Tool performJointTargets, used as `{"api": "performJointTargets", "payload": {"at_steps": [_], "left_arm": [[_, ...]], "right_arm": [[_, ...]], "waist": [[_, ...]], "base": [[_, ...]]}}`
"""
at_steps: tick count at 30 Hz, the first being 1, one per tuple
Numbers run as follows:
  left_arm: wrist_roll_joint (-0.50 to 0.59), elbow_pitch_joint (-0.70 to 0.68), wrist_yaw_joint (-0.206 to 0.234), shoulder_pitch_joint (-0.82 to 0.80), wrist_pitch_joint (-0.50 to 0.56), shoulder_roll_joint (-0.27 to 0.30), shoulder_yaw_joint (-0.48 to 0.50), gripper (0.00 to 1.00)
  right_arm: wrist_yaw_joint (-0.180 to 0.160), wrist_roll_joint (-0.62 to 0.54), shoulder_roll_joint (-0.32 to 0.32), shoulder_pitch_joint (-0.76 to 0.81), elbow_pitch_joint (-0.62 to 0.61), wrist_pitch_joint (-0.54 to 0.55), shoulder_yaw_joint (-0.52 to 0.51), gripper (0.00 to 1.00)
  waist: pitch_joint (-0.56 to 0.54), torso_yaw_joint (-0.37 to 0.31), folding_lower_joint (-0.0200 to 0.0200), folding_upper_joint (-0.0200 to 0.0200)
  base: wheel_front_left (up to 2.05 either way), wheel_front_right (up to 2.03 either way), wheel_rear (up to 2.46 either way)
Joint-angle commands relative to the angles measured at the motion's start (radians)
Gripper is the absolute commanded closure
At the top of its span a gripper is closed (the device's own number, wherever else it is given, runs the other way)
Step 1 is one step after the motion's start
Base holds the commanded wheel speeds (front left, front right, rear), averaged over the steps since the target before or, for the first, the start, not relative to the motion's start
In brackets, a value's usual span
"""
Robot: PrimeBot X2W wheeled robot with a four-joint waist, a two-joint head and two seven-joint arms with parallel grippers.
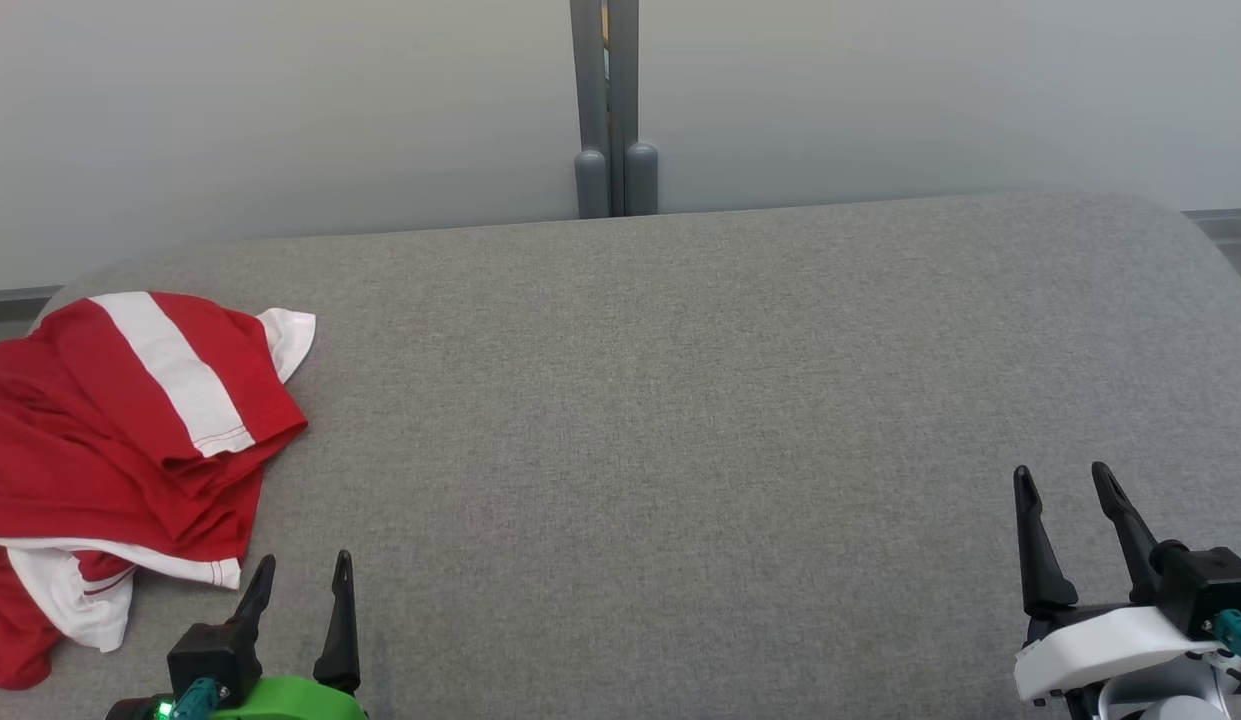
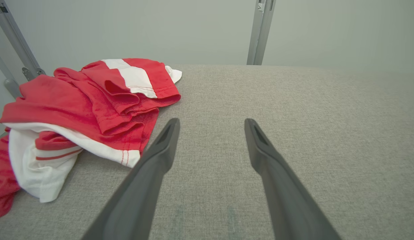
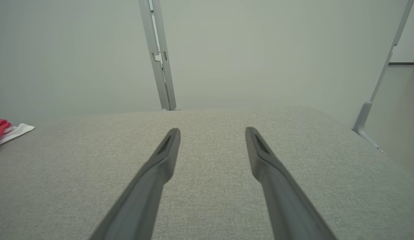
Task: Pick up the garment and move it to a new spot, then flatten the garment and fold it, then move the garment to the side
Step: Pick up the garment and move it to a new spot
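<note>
Garment first, head view: the crumpled red knit garment with a white stripe and white trim (image 1: 130,430) is lying in a loose heap at the far left of the grey woven-fabric table surface (image 1: 680,400), running out past the picture's left side. Your left gripper (image 1: 303,560) is sitting just beside the heap's near corner, fingers spread apart and holding nothing. Your right gripper (image 1: 1061,470) is waiting well apart at the lower right, likewise spread and empty.

Left wrist view: you are looking along the left gripper (image 2: 212,120) at bare table. The garment (image 2: 93,100) is lying left of the fingers, its white stitched hem just beside the left finger; whether it is touching, I cannot tell. Several layers are overlapping.

Right wrist view: the right gripper (image 3: 212,129) is pointing across bare fabric, jaws wide. A sliver of the garment (image 3: 6,131) is showing at the far left.

Judgement: the cloth is looking light, soft and limp, so expect it to be sagging and unfurling once lifted, and dragging on the textured surface. You are best pinching a raised fold or doubled hem on the heap's near side, deep enough that you are not catching a single thin layer.
</note>
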Motion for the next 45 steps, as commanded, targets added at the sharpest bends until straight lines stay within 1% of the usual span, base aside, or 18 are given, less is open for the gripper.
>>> {"api": "performJointTargets", "payload": {"at_steps": [1, 14, 19, 22, 28, 40, 41, 42, 44, 45], "left_arm": [[-0.007, -0.001, -0.002, -0.007, -0.003, -0.001, 0.003, 0.0], [-0.009, 0.003, -0.004, -0.011, -0.003, 0.001, -0.001, 0.0], [-0.012, 0.001, -0.005, -0.018, -0.003, 0.009, -0.011, 0.0], [-0.012, 0.0, -0.005, -0.026, -0.003, 0.014, -0.012, 0.0], [-0.011, -0.005, -0.005, -0.033, -0.003, 0.018, -0.008, 0.0], [-0.018, -0.012, -0.005, -0.043, -0.003, 0.021, 0.012, 0.0], [-0.018, -0.014, -0.005, -0.043, -0.002, 0.021, 0.018, 0.0], [-0.018, -0.014, -0.005, -0.043, -0.002, 0.021, 0.018, 0.0], [-0.019, -0.016, -0.005, -0.044, -0.002, 0.019, 0.028, 0.0], [-0.025, -0.027, -0.004, -0.035, -0.002, 0.019, 0.052, 0.0]], "right_arm": [[0.0, 0.006, -0.004, 0.01, 0.002, -0.003, -0.001, 0.0], [0.0, 0.011, 0.008, 0.016, 0.004, -0.003, 0.002, 0.0], [0.0, 0.012, 0.01, 0.014, -0.002, -0.003, 0.015, 0.0], [0.0, 0.011, 0.007, 0.009, -0.006, -0.003, 0.016, 0.0], [0.0, 0.011, 0.005, 0.0, -0.014, -0.003, 0.021, 0.0], [0.0, 0.004, 0.007, -0.034, -0.01, -0.003, 0.04, 0.0], [0.0, 0.003, 0.007, -0.039, -0.008, -0.003, 0.046, 0.0], [0.0, 0.003, 0.007, -0.039, -0.008, -0.003, 0.046, 0.0], [0.0, 0.003, 0.007, -0.048, -0.007, -0.003, 0.054, 0.0], [0.0, 0.001, 0.004, -0.069, -0.003, -0.003, 0.079, 0.0]], "waist": [[0.0, 0.0, 0.0, -0.0001], [-0.007, 0.011, 0.0, -0.0001], [-0.002, 0.033, 0.0, -0.0001], [0.002, 0.061, 0.0, -0.0001], [0.012, 0.154, 0.0, -0.0001], [0.042, 0.414, 0.0, -0.0001], [0.044, 0.431, 0.0, -0.0001], [0.044, 0.431, 0.0, -0.0001], [0.048, 0.467, 0.0, -0.0001], [0.062, 0.48, 0.0, -0.0001]], "base": [[0.0, 0.0, 0.0], [0.0, 0.0, 0.0], [0.0, 0.0, 0.0], [0.0, 0.0, 0.0], [0.0, 0.0, 0.0], [0.0, 0.0, 0.0], [0.0, 0.0, 0.0], [0.0, 0.0, 0.0], [0.0, 0.0, 0.0], [0.0, 0.0, 0.0]]}}
